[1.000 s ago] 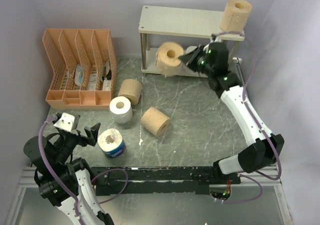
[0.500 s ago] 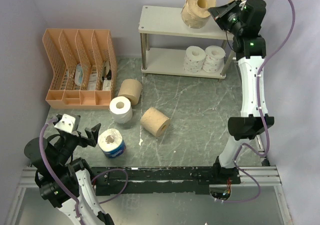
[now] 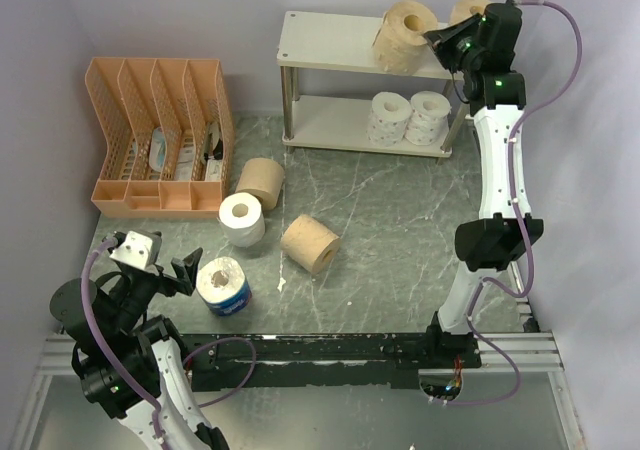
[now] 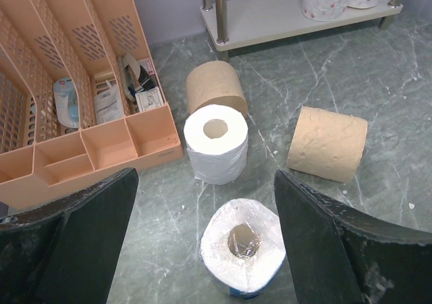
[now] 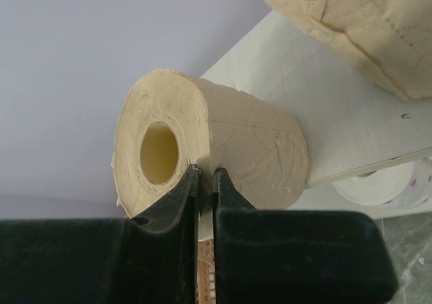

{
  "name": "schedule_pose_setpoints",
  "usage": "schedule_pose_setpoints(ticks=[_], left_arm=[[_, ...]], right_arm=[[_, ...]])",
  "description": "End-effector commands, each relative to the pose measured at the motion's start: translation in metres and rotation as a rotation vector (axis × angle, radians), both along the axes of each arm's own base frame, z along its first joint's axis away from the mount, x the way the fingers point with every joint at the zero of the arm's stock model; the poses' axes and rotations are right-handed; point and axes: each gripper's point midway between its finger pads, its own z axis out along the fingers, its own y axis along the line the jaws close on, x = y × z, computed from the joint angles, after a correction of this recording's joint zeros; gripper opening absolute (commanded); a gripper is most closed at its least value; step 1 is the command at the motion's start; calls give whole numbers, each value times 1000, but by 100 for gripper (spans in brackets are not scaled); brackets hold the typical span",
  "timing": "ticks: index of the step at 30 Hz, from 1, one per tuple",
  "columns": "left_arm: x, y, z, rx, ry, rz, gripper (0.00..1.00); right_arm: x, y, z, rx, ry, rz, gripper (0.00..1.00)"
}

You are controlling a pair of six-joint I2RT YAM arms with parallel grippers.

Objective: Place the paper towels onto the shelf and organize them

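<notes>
Grey-green marble tabletop (image 3: pixel 400 220) fills the top view, and the shelf (image 3: pixel 320 40) stands at the upper middle against the pale wall. We find the right gripper (image 3: pixel 432 38) at the upper right, clamped on a tan roll (image 3: pixel 403 32) that lies on its side over the top board, its core axis running sideways across the hand. A second tan roll (image 3: pixel 466 10) sits just behind the wrist, and two speckled white rolls (image 3: pixel 388 118) stand on the lower board. Four more rolls lie at the lower left, well apart from that arm and near the left gripper (image 3: pixel 160 262), whose jaws stand wide apart, holding nothing. From the left wrist, the blue-wrapped roll (image 4: pixel 241 253) stands upright at the bottom centre, just ahead of the fingers (image 4: pixel 337 243). A plain white roll (image 4: pixel 216 142) is upright just beyond it, with two brown rolls (image 4: pixel 329 143) on their sides and the orange organizer (image 4: pixel 152 142) at the left. From the right wrist, the jaws pinch the tan roll's near rim below its hollow core; we cannot tell whether it rests on the board. We judge the release should back out away from the roll.
</notes>
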Motion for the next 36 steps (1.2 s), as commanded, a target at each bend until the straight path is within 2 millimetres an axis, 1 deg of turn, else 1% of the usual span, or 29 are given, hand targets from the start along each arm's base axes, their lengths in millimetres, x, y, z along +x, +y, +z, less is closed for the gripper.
schedule_pose_setpoints(ticks=[1, 6, 11, 14, 18, 20, 26, 28, 29, 30, 31, 34, 35, 36], left_arm=[[-2, -4, 1, 15, -20, -20, 94], [-2, -4, 1, 17, -22, -19, 94], [-1, -3, 1, 17, -22, -17, 94], [-1, -3, 1, 17, -22, -14, 94], [-1, -3, 1, 16, -22, -10, 94], [-1, -3, 1, 15, -23, -8, 94], [-1, -2, 1, 18, -24, -6, 93], [0, -2, 1, 17, -23, -4, 94], [0, -2, 1, 18, -23, -3, 94], [0, -2, 1, 18, -24, -2, 94], [0, -2, 0, 18, -23, 0, 94], [1, -1, 0, 19, -24, 6, 94], [1, -1, 0, 19, -23, 8, 94], [1, 0, 0, 20, -24, 10, 94]], right_arm=[[1, -30, 26, -12, -75, -119, 0], [1, -49, 30, -16, -86, -178, 0], [8, -58, 31, -6, -100, -206, 0], [15, -60, 28, 9, -104, -210, 0], [22, -59, 31, 35, -133, -209, 0], [28, -60, 30, 42, -138, -214, 0], [41, -55, 33, 72, -171, -188, 0], [43, -53, 34, 83, -188, -175, 8], [52, -52, 25, 86, -181, -169, 11], [56, -51, 23, 89, -191, -162, 18], [57, -50, 25, 89, -202, -156, 29], [60, -47, 35, 81, -252, -134, 83], [59, -47, 40, 74, -274, -129, 98], [56, -46, 46, 72, -292, -123, 100]])
